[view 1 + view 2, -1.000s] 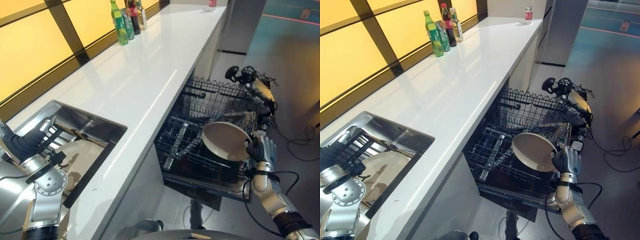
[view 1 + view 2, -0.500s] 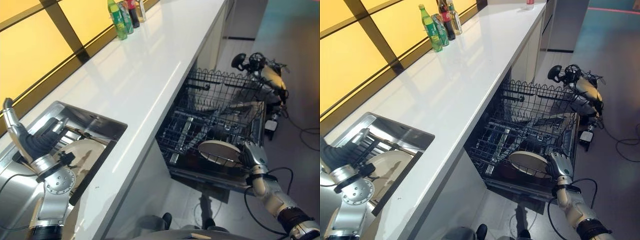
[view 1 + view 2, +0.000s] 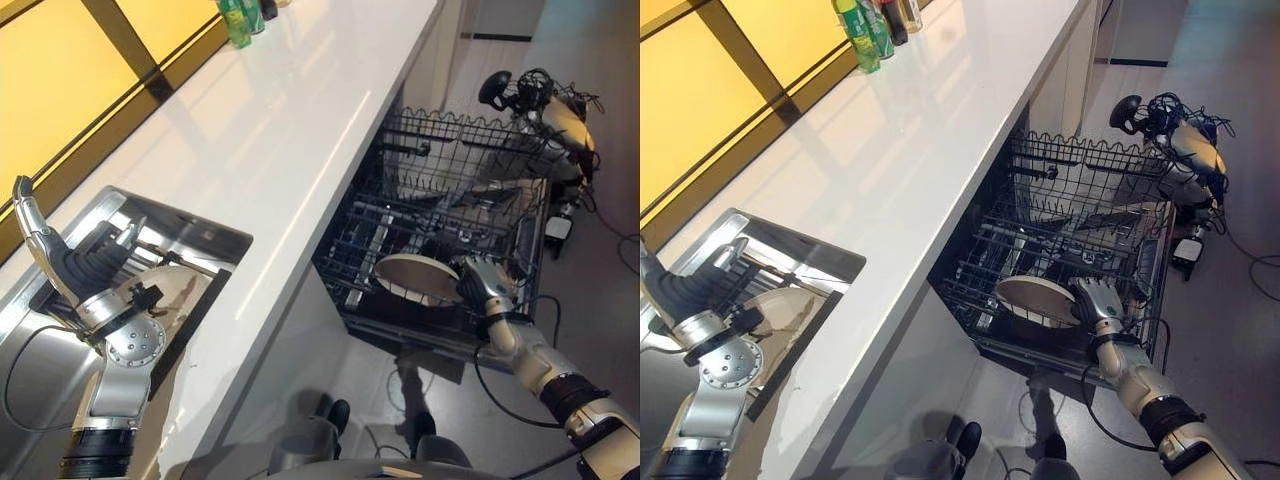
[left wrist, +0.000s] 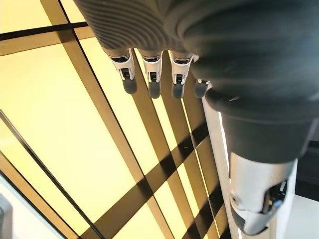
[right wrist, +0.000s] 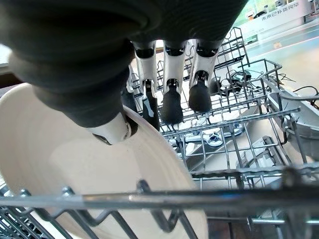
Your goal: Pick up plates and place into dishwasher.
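Note:
A cream plate [image 3: 415, 278] lies low in the front of the pulled-out dishwasher rack [image 3: 440, 215], tilted steeply. My right hand [image 3: 482, 287] is shut on its right rim. In the right wrist view the thumb [image 5: 110, 130] presses the plate's face [image 5: 65, 174] and the fingers [image 5: 172, 99] curl behind the rim, with rack wires crossing in front. A second pale plate [image 3: 778, 310] lies in the steel sink [image 3: 205, 228]. My left hand [image 3: 70, 270] is raised over the sink, open, and its fingers [image 4: 149, 74] are straight and hold nothing.
The long white counter [image 3: 290, 130] runs between sink and dishwasher, with several bottles [image 3: 865, 22] at its far end by the yellow window. A dark dish rack [image 3: 105, 245] sits in the sink. Some equipment with cables [image 3: 555, 105] lies on the floor beyond the dishwasher.
My right hand has lowered the plate from a raised, upright tilt above the rack down into the lower rack's front. The left hand has dropped a little. The camera has tipped downward.

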Available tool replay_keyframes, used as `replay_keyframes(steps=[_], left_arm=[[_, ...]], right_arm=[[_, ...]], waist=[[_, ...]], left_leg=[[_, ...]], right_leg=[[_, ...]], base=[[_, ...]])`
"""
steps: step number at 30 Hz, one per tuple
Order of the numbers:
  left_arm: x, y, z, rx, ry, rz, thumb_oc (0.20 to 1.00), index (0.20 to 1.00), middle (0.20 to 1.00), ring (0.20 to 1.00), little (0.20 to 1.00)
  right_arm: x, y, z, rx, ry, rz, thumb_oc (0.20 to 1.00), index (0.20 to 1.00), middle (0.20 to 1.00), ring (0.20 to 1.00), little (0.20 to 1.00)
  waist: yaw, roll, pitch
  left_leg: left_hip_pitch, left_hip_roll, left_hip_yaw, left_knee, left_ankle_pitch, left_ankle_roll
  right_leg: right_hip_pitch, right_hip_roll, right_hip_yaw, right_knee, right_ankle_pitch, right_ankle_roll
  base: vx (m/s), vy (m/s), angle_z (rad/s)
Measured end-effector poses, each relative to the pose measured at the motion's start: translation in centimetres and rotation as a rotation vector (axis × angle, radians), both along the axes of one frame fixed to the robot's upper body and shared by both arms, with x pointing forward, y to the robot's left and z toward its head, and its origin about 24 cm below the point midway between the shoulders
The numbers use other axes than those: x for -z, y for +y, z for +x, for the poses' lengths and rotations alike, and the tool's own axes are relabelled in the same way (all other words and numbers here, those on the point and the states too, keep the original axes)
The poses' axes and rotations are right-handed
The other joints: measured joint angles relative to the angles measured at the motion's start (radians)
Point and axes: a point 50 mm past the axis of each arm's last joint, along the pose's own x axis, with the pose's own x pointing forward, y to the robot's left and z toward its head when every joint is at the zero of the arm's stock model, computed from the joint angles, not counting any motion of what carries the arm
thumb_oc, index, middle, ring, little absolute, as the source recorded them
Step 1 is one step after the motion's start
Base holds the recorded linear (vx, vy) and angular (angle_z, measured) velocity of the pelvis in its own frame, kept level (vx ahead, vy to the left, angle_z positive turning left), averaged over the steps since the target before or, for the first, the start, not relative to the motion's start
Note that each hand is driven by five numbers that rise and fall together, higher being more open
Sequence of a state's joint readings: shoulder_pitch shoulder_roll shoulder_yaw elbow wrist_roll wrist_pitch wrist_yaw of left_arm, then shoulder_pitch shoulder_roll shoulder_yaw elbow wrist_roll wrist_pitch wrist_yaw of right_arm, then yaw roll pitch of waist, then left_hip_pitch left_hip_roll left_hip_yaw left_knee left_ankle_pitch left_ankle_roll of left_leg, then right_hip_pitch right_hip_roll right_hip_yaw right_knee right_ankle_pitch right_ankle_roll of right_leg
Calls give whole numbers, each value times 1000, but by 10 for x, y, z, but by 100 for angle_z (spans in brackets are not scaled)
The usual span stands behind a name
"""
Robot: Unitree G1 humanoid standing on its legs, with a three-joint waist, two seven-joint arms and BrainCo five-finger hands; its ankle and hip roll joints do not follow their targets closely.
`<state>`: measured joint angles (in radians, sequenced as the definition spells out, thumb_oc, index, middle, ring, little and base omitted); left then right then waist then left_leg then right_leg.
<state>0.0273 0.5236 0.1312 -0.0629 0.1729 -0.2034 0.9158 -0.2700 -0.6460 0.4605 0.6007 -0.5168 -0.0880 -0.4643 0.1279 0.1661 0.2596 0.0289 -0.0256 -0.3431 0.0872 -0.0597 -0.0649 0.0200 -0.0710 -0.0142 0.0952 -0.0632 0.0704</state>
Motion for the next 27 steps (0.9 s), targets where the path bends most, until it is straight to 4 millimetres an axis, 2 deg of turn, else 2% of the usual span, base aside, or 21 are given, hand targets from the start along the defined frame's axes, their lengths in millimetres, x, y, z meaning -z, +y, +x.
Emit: replay_keyframes(steps=[7,10,14,17,23,27], left_arm=[[-4,-1,0,19,-7,8,1000,1000,1000,1000,1000],[-9,-2,-1,34,-22,16,1000,1000,1000,1000,1000],[-13,10,-7,-11,-33,22,1000,1000,1000,1000,1000],[-14,15,-11,-30,-39,27,1000,1000,1000,1000,1000],[-14,25,-20,-61,-39,38,1000,1000,1000,1000,1000],[-11,29,-23,-60,-9,36,1000,1000,1000,1000,1000]], right_arm=[[11,2,-10,42,-3,38,1000,1000,1000,1000,1000],[12,1,-13,85,-28,84,1000,1000,1000,1000,1000],[14,6,-18,134,-54,156,1000,1000,1000,1000,1000],[9,7,-19,167,-104,194,1000,1000,1000,1000,1000],[-10,-5,-22,255,-193,282,1000,1000,1000,1000,1000],[-33,-9,-19,270,-289,336,1000,1000,1000,1000,1000]], waist=[[7,-36,10],[26,-49,2],[32,-77,-16],[33,-95,-31],[31,-106,-67],[29,-104,-79]], left_leg=[[32,6,-15,-10,0,0],[51,14,-17,-21,0,0],[67,18,-23,-32,-2,-2],[69,20,-28,-35,-2,-3],[85,21,-28,-47,-2,-4],[85,22,-28,-47,-2,-4]], right_leg=[[57,1,-21,-47,17,-8],[85,6,-25,-70,20,-6],[116,13,-34,-106,34,-15],[128,16,-39,-126,43,-18],[153,17,-39,-154,52,-20],[153,19,-39,-157,56,-21]], base=[[-6,-78,8],[9,-90,4],[-1,-67,4],[-9,-47,4],[-37,-25,0],[-67,-34,-1]])
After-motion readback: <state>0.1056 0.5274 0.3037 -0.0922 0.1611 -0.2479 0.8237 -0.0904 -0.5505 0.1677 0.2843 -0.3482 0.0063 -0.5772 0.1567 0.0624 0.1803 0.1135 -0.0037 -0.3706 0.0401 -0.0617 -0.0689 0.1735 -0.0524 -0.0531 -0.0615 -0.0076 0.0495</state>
